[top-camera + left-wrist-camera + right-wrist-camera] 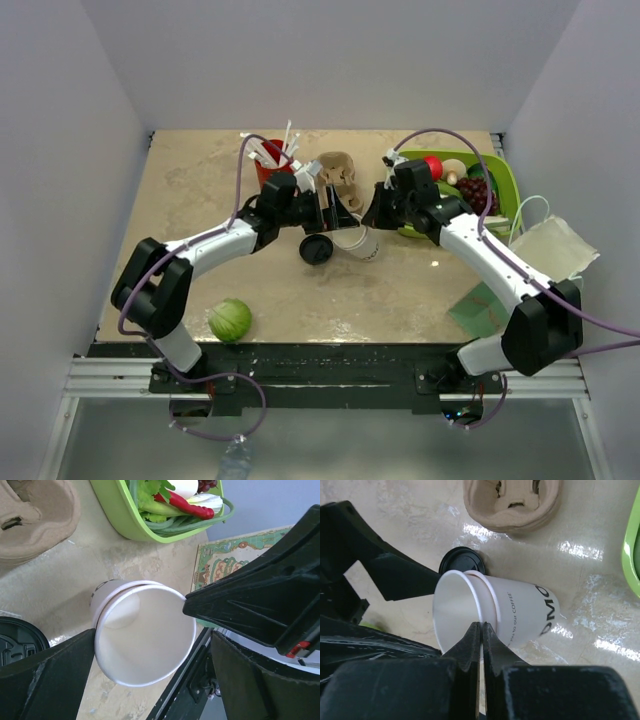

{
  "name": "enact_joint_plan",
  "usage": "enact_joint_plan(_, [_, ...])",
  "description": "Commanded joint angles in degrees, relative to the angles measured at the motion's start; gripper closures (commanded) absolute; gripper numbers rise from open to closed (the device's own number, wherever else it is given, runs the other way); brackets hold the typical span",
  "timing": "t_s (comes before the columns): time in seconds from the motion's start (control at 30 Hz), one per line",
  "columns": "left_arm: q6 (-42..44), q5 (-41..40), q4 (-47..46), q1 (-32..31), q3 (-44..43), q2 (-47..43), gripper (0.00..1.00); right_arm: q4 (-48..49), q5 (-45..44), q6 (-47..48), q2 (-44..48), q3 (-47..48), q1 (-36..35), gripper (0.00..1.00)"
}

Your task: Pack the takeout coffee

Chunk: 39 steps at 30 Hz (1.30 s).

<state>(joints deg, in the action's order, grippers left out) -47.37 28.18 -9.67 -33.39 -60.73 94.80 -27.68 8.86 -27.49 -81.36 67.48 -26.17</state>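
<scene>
Left gripper [152, 645]: spread wide, straddling the cups' mouth, holding nothing.
Black lid [462, 560]: off, flat on the table [410, 505], just beside the cups.
White cups [520, 610]: two nested, on their side, between both grippers.
Right gripper [481, 626]: closed tight at the rim, perhaps pinching it.

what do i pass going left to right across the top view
round green cabbage, red cup with white straws, round black plastic lid, nested white paper cups on their side, lime green plastic basket
</scene>
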Motion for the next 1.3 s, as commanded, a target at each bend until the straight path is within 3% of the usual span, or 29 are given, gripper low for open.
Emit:
enact_joint_plan(0.0, [1.0, 2.1, -0.2, -1.2, -3.4, 1.3, 0.00, 6.3, 4.8, -0.6, 2.4, -0.4, -0.2, 1.00])
enact_joint_plan(0.2, [3.3, -1.0, 4.5, -1.6, -5.6, 1.8, 0.03, 6.7, 6.9, -0.3, 3.5, -1.6, 0.2, 1.00])
enact_joint_plan(0.47, [7.0, -5.9, 12.9, -3.4, -8.9, 2.5, 0.42, 5.4, 4.2, 0.5, 3.9, -2.3, 0.6, 1.00])
enact_joint_plan(0.77, [10.5, -9.1, 18.0, -4.0, -12.3, 2.2, 0.48, 1.4, -2.4, 2.6, 5.2, 0.0, 0.7, 1.00])
enact_joint_plan(0.97, [12.3, -8.4, 16.4, -4.0, -12.8, -1.6, 0.40, 0.4, -5.2, 4.6, 8.0, 3.3, 0.6, 1.00])
enact_joint_plan(1.1, [12.9, -8.5, 16.1, -4.0, -12.8, -4.5, 0.19, -3.3, -11.7, 5.9, 9.0, 5.8, 0.7, 1.00])
enact_joint_plan(1.17, [13.3, -8.4, 16.2, -4.0, -12.7, -6.3, 0.13, -4.0, -13.0, 6.5, 10.1, 5.8, 0.8, 1.00])
enact_joint_plan(1.2, [13.4, -8.7, 16.2, -4.0, -12.5, -7.0, 0.04, -4.0, -13.3, 6.7, 10.4, 6.0, 0.8, 1.00])
enact_joint_plan(1.27, [14.1, -10.1, 16.6, -4.0, -12.3, -9.3, 0.00, -4.1, -14.3, 7.4, 11.8, 6.6, 0.9, 1.00])
